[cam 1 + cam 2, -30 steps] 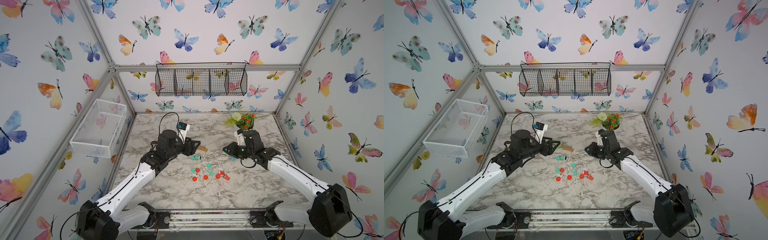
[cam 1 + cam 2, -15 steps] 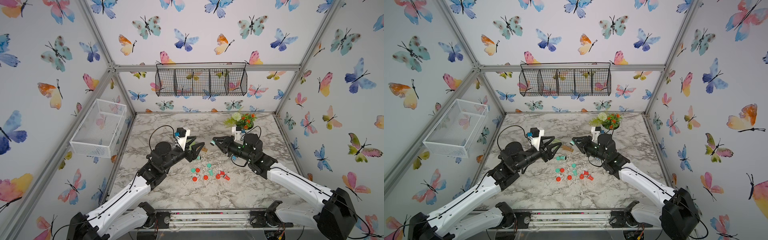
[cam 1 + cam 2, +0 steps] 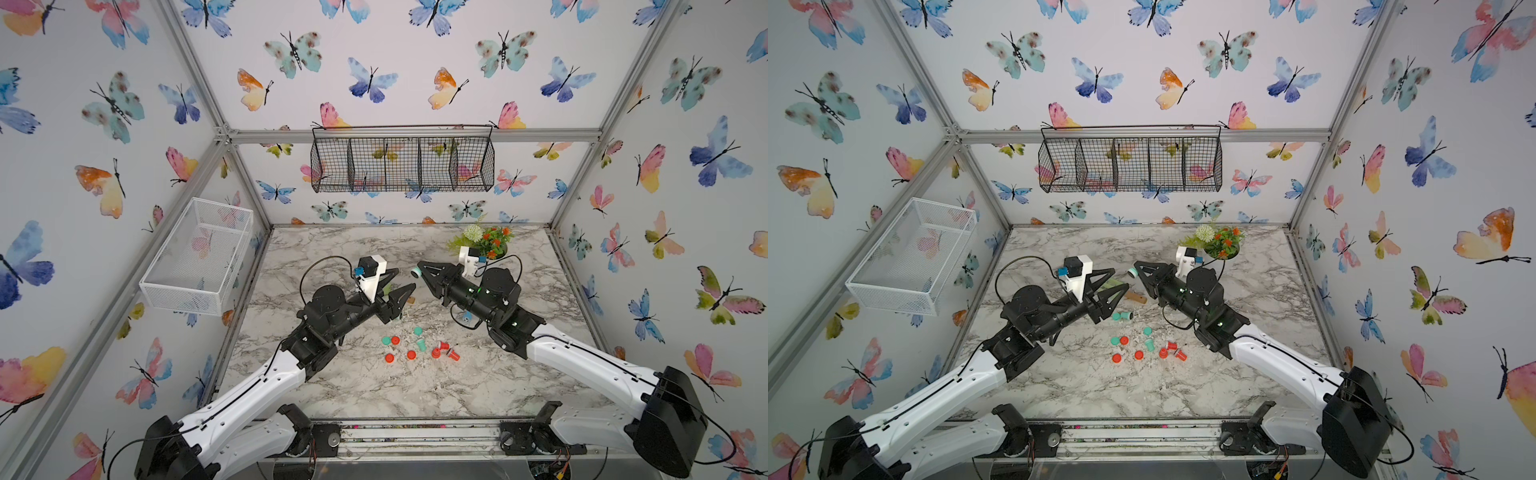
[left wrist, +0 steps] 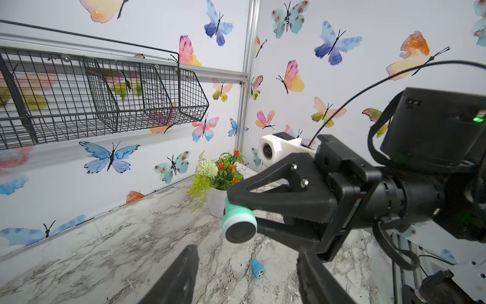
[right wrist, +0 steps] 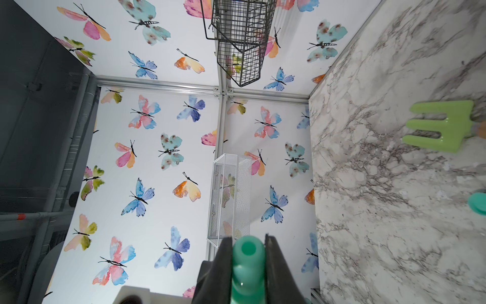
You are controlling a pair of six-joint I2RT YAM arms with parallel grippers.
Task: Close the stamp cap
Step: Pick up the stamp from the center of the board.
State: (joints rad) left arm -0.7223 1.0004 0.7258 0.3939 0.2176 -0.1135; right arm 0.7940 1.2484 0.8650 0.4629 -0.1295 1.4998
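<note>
The teal stamp [image 4: 238,223] is off the tabletop [image 3: 374,386], pinched crosswise at the tip of the right end effector [image 3: 420,269], whose jaws are clamped on its body; in the right wrist view the fingers [image 5: 223,263] press flat against its sides; its round dark face points toward the left end effector [image 3: 405,278], which hangs just beside it without touching, jaws about half spread with nothing between them; the two meet in the air on the left-arm side of the potted plant [image 3: 486,243]; a small blue stamp [image 4: 257,268] lies on the marble near the plant; farther from the plant, red and teal pieces [image 3: 417,349] are scattered; a green toy rake [image 5: 441,126] lies flat well to the plant's left-arm side.
</note>
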